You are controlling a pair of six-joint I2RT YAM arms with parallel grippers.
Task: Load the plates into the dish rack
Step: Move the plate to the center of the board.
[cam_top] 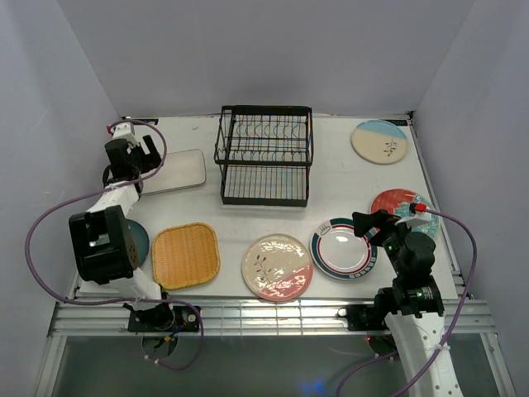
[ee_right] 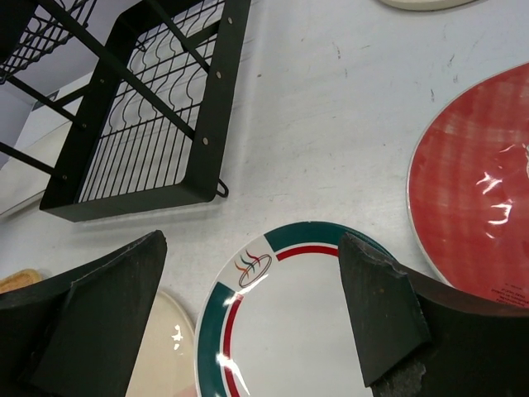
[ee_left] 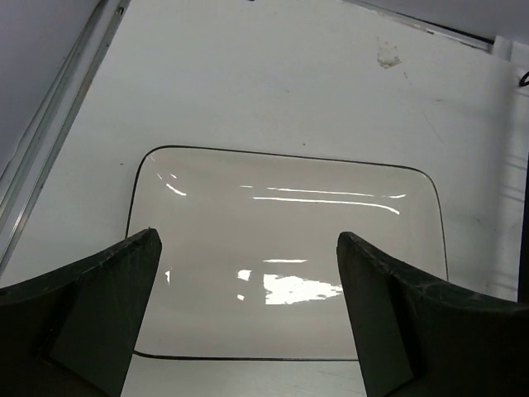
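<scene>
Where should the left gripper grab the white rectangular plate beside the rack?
Probably the rim of the edge nearest the left gripper, coming in low from that side, one finger over, one under. The white rectangular plate lies flat on the table, so only its rim offers purchase.

White table (cam_top: 347, 178), pale lavender walls (cam_top: 248, 50)

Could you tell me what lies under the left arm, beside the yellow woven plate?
A dark teal plate: only an edge of it shows, next to the yellow woven plate; the left arm covers the rest.
</scene>
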